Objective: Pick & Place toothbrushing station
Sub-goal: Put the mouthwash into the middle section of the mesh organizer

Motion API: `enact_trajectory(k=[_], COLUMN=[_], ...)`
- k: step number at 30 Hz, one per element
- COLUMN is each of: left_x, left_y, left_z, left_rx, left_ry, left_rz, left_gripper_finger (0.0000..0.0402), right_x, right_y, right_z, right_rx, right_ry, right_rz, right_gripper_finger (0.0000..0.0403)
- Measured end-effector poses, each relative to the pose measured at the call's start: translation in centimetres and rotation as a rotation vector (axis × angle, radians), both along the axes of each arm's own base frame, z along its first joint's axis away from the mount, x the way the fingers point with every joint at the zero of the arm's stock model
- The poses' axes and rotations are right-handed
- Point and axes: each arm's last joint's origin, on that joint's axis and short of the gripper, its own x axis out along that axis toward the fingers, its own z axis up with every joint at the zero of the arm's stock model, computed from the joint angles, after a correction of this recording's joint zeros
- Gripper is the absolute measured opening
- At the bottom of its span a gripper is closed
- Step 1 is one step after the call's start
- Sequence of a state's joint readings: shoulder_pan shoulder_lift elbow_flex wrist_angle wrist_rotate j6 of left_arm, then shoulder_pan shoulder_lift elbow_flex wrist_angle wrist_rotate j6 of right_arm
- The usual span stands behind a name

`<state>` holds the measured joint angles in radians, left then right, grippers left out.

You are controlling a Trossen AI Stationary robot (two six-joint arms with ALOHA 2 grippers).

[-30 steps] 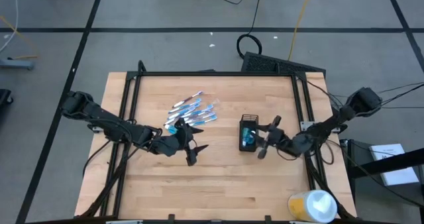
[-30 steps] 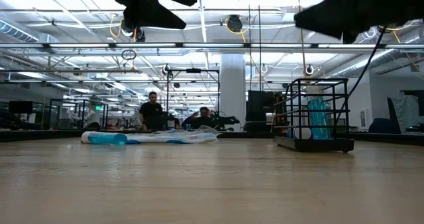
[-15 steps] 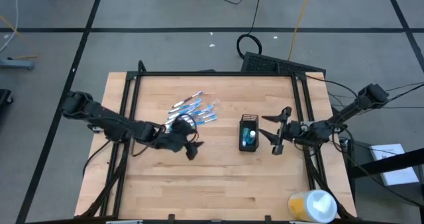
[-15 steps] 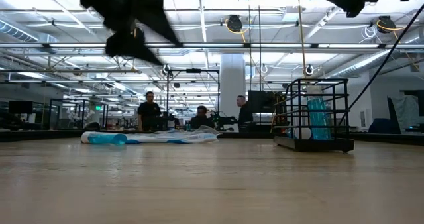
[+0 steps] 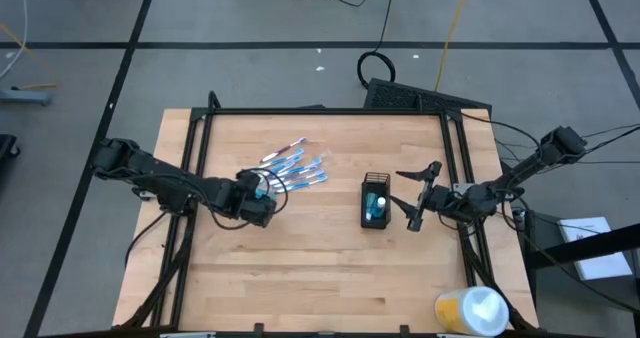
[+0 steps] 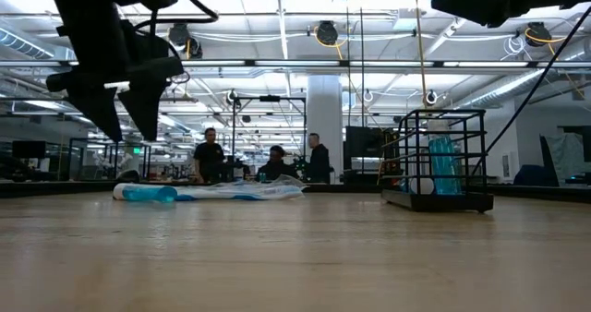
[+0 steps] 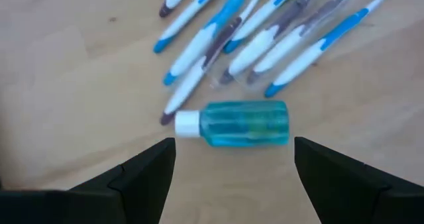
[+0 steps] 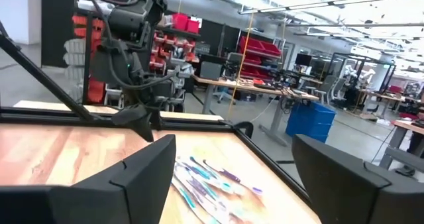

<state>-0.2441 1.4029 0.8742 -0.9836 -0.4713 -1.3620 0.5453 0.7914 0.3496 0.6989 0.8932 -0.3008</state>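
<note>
The black wire cup (image 5: pixel 375 201) stands upright on the table right of centre, with a blue bottle inside it (image 6: pixel 441 164). A loose pile of blue-and-white toothbrushes (image 5: pixel 298 168) lies flat left of centre. My left gripper (image 5: pixel 262 190) hangs open just over the pile's near-left edge, pointing down. In its wrist view a small teal bottle with a white cap (image 7: pixel 235 123) lies on its side between the two fingers, untouched, next to the toothbrushes (image 7: pixel 265 32). My right gripper (image 5: pixel 413 195) is open, raised above the table just right of the cup.
A yellow-and-white roll (image 5: pixel 470 310) sits at the table's near right corner. Black frame rails (image 5: pixel 200 118) run along the table's sides. Bare wood lies across the near half. People (image 6: pixel 212 155) stand in the room beyond the far edge.
My left gripper has swung from the table's middle toward the far left, tipped down and sunk over the toothbrush pile's edge. My right gripper has drawn back from the cup toward the right edge, risen, and its fingers have spread wider.
</note>
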Motion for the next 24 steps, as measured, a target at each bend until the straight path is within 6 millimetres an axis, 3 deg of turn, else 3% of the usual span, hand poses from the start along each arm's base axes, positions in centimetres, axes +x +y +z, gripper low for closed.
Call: enact_trajectory(k=[8,17,24], left_x=[-0.3,-0.3,0.2], left_y=[1.0,1.3,1.1], left_z=[-1.0,-4.7,-5.2], left_rx=[-0.057,-0.091,-0.123], left_ry=[0.046,-0.140,-0.195], left_rz=[0.026,0.042,-0.082], left_gripper_finger=[0.0310,0.0310,0.0310], right_x=[0.0,0.0,0.0], right_y=[0.0,0.0,0.0], right_z=[0.0,0.0,0.0], right_rx=[0.000,0.004,0.024], right_ry=[0.003,-0.001,-0.009], right_rz=[0.001,0.001,0.003], right_gripper_finger=[0.0284,0.0282,0.0281])
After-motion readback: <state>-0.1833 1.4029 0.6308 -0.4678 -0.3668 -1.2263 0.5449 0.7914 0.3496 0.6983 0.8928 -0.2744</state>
